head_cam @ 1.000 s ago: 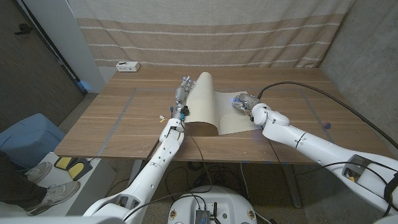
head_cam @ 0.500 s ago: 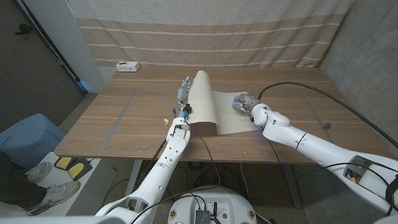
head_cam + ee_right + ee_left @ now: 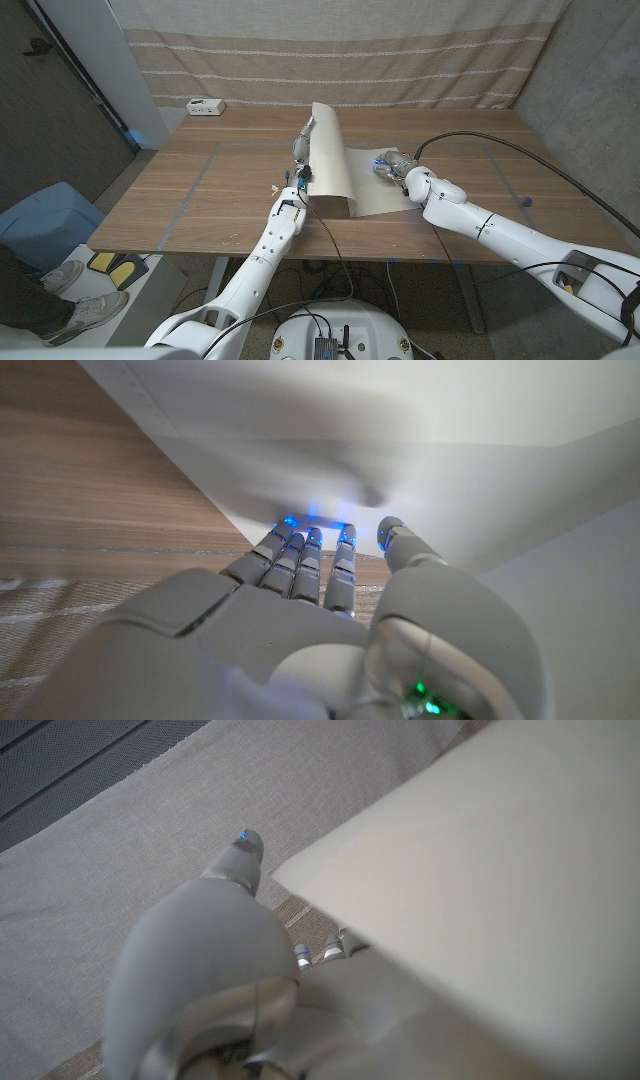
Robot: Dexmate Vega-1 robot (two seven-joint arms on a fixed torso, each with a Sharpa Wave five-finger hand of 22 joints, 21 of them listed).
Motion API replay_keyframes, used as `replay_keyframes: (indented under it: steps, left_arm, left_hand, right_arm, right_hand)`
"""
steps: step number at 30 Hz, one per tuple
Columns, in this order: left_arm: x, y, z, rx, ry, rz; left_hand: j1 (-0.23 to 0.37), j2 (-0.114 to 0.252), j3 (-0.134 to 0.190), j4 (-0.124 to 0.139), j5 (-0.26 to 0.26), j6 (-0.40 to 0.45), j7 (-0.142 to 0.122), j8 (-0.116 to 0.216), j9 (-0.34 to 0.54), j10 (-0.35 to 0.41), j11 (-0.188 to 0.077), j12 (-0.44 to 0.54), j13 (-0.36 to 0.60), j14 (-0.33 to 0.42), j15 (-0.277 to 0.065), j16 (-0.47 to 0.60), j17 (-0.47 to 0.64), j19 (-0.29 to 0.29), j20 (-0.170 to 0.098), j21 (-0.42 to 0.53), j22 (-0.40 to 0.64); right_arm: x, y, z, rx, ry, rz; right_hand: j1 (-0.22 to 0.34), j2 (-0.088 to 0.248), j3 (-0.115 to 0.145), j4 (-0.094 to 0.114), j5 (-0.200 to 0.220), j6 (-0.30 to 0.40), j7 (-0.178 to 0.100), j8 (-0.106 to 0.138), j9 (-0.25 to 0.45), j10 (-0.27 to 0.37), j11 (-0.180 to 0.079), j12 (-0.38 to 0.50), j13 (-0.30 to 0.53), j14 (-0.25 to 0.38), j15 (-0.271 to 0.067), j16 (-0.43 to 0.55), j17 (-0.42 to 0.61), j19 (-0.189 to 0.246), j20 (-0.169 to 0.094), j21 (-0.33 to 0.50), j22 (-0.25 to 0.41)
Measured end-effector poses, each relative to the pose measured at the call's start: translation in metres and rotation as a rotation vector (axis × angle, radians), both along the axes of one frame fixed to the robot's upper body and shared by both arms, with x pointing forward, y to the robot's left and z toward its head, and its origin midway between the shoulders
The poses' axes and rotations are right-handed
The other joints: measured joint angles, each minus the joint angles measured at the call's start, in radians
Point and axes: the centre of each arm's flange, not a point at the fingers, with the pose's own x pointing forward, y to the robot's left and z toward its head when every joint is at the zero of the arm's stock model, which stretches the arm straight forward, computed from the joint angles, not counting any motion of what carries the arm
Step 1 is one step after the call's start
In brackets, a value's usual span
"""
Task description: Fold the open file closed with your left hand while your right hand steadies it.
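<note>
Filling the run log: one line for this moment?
left hand: lifting file flap upright | right hand: presses flat half | file: half-folded

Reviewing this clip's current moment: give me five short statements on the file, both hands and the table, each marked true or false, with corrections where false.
1. The left cover of the file is raised off the table. True.
2. The left hand is at the lifted cover's outer side. True.
3. The right hand hangs in the air well above the file. False: it is down on the file's right half, fingertips against the sheet.
4. A small white box sits at the table's far left corner. True.
5. The file already lies folded shut. False: its lifted cover stands curved, with the right half lying open on the wooden table.
</note>
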Motion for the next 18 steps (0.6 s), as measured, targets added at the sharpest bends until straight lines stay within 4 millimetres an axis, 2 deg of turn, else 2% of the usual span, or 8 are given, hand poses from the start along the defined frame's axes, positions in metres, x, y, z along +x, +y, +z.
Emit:
replay_keyframes:
  steps: [4, 7, 9, 10, 11, 13, 16, 18]
  left_arm:
    - [-0.001, -0.002, 0.002, 0.017, -0.013, 0.004]
    - [-0.003, -0.002, 0.004, 0.036, -0.024, 0.006]
    - [-0.004, -0.002, 0.005, 0.050, -0.028, 0.009]
    - [-0.005, -0.001, 0.005, 0.077, -0.027, 0.019]
    - [-0.006, 0.000, 0.005, 0.093, -0.025, 0.026]
    - [-0.008, 0.002, 0.004, 0.127, -0.021, 0.044]
    - [-0.012, 0.008, 0.003, 0.205, -0.009, 0.101]
    - [-0.014, 0.012, 0.001, 0.239, 0.000, 0.131]
  left_hand:
    - [0.038, -0.001, -0.007, -0.007, 0.000, -0.001, 0.039, 0.015, 0.000, 0.000, 0.031, 0.031, 0.002, 0.066, -0.001, 0.003, 0.000, 0.056, -0.001, 0.035, 0.006]
    - [0.047, -0.001, -0.032, 0.001, 0.000, -0.001, 0.123, 0.036, 0.000, 0.011, 0.063, 0.081, 0.005, 0.124, -0.002, 0.003, 0.000, 0.099, -0.007, 0.060, 0.011]
    - [0.014, -0.022, -0.070, 0.022, 0.000, -0.001, 0.183, 0.068, 0.000, 0.113, 0.063, 0.115, 0.009, 0.167, -0.003, 0.003, 0.004, 0.115, -0.011, 0.074, 0.012]
    - [-0.027, -0.029, -0.093, 0.040, 0.000, -0.002, 0.192, 0.082, 0.000, 0.162, 0.052, 0.128, 0.012, 0.188, -0.004, 0.009, 0.005, 0.115, -0.011, 0.076, 0.015]
    - [-0.074, -0.033, -0.113, 0.059, 0.000, -0.001, 0.191, 0.095, 0.000, 0.197, 0.038, 0.137, 0.015, 0.207, -0.004, 0.011, 0.006, 0.112, -0.008, 0.076, 0.016]
    - [-0.149, -0.030, -0.142, 0.088, 0.000, 0.006, 0.155, 0.120, 0.002, 0.242, 0.012, 0.153, 0.021, 0.237, -0.005, 0.011, 0.011, 0.083, 0.039, 0.075, 0.018]
    - [-0.233, -0.009, -0.160, 0.124, 0.003, 0.135, 0.102, 0.159, 0.009, 0.285, -0.020, 0.178, 0.033, 0.260, -0.008, 0.011, 0.028, 0.016, 0.117, 0.060, 0.031]
    - [-0.275, 0.002, -0.169, 0.141, 0.003, 0.190, 0.086, 0.175, 0.014, 0.305, -0.029, 0.189, 0.038, 0.260, -0.008, 0.011, 0.039, -0.014, 0.146, 0.056, 0.038]
  right_arm:
    - [0.000, 0.000, 0.000, -0.002, -0.001, 0.002]
    - [-0.001, 0.000, 0.000, -0.002, -0.001, 0.005]
    - [-0.001, 0.001, -0.001, -0.003, -0.002, 0.006]
    - [-0.001, 0.001, -0.001, -0.003, -0.002, 0.008]
    - [-0.002, 0.001, -0.001, -0.003, -0.002, 0.008]
    - [-0.002, 0.001, -0.001, -0.003, -0.003, 0.009]
    - [-0.003, 0.001, -0.001, -0.003, -0.003, 0.010]
    - [-0.003, 0.001, -0.001, -0.003, -0.004, 0.010]
  right_hand:
    - [0.000, 0.000, 0.000, 0.000, 0.000, 0.005, 0.002, 0.000, 0.000, 0.004, -0.004, 0.000, 0.000, 0.000, 0.000, 0.000, 0.000, 0.000, 0.000, -0.004, 0.000]
    - [0.004, 0.004, 0.000, 0.000, 0.000, 0.005, 0.002, 0.000, 0.000, 0.004, -0.004, 0.000, 0.000, 0.000, 0.000, 0.000, 0.000, 0.000, 0.000, -0.004, 0.000]
    - [0.004, 0.004, 0.000, 0.000, 0.000, 0.005, 0.002, 0.000, 0.000, 0.004, -0.004, 0.000, 0.000, 0.000, 0.000, 0.000, 0.000, 0.000, 0.000, -0.003, 0.000]
    - [0.004, 0.004, 0.000, 0.000, 0.000, 0.005, 0.002, 0.000, 0.000, 0.004, -0.004, 0.000, 0.000, 0.000, 0.000, 0.000, 0.000, 0.000, 0.000, -0.003, 0.000]
    - [0.004, 0.004, 0.000, 0.000, 0.000, 0.005, 0.002, 0.000, 0.000, 0.004, -0.004, 0.000, 0.000, 0.000, 0.000, 0.000, 0.000, 0.000, 0.000, -0.003, 0.000]
    - [0.011, 0.011, 0.000, 0.000, 0.000, 0.005, 0.002, 0.000, 0.000, 0.004, -0.004, 0.000, 0.000, 0.000, 0.000, 0.000, 0.000, 0.000, 0.000, -0.003, 0.000]
    - [0.012, 0.012, 0.000, 0.000, 0.000, 0.005, 0.002, 0.000, 0.000, 0.004, -0.004, 0.000, 0.000, 0.000, 0.000, 0.000, 0.000, 0.000, 0.000, -0.003, 0.000]
    - [0.012, 0.012, 0.000, 0.000, 0.000, 0.005, 0.002, 0.000, 0.000, 0.004, -0.003, 0.000, 0.000, 0.002, 0.002, 0.000, 0.000, 0.000, 0.000, -0.004, 0.000]
